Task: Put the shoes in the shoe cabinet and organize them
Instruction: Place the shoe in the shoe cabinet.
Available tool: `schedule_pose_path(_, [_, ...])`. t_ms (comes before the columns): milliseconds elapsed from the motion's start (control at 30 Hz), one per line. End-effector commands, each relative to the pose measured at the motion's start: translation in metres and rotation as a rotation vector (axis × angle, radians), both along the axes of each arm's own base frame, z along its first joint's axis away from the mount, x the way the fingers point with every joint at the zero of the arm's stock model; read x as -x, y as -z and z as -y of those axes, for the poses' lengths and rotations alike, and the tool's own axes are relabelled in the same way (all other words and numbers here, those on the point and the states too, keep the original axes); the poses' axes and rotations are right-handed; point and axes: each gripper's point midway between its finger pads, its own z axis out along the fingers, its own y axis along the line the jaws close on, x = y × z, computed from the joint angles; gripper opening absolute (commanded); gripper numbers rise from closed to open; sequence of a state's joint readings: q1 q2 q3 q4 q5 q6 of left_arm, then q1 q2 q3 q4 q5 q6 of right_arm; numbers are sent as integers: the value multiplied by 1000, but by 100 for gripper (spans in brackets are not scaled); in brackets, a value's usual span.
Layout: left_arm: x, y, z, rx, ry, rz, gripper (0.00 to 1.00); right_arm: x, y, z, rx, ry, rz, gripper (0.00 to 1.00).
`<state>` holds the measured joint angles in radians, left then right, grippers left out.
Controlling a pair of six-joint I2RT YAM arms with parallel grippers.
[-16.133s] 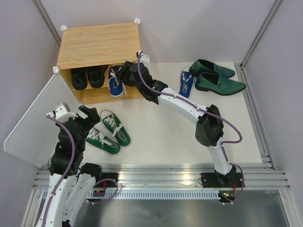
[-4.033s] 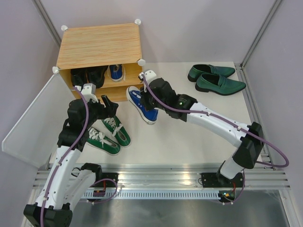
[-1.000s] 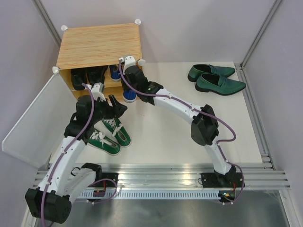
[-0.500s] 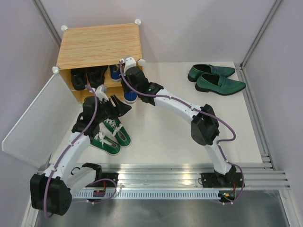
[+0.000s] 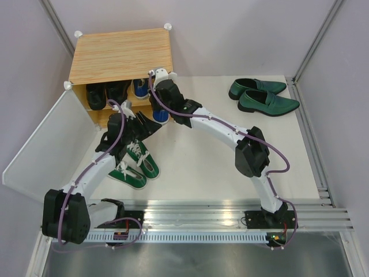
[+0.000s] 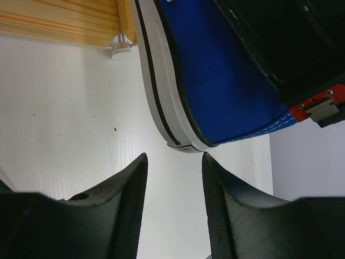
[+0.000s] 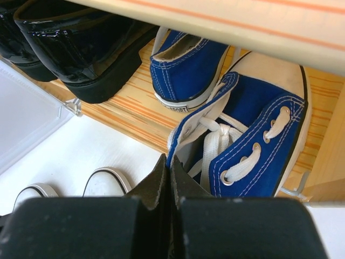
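Behind my left claw [image 6: 172, 162], the green canvas sneakers with white laces [image 5: 137, 163] lie on the white bench [image 5: 202, 167]. That claw stands partly open and empty, with the sole of a blue canvas sneaker with white laces [image 6: 215, 81] just ahead of its tips. My right claw [image 7: 170, 164] is pinched shut on this sneaker's collar, and the toe is inside the light wood-grain shoe cabinet [image 5: 121, 55]. Ahead of this claw, the mate [image 7: 186, 75] and the shiny black ankle boots [image 7: 81, 48] share the shelf. Far to its right lie the glossy dark-green loafers [image 5: 262, 95].
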<state>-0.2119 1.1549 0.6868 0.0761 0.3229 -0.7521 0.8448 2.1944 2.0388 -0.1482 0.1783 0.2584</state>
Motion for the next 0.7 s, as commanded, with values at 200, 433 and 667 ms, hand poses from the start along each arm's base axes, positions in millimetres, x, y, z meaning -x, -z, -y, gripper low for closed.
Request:
schedule_pose_path(200, [-25, -24, 7, 79, -34, 76, 49, -5, -38, 13, -65, 16, 47, 1])
schedule_pose_path(433, [-28, -21, 1, 68, -76, 77, 47, -5, -43, 12, -69, 13, 55, 21])
schedule_pose_path(667, [-31, -25, -6, 55, -120, 99, 42, -6, -48, 14, -78, 10, 57, 45])
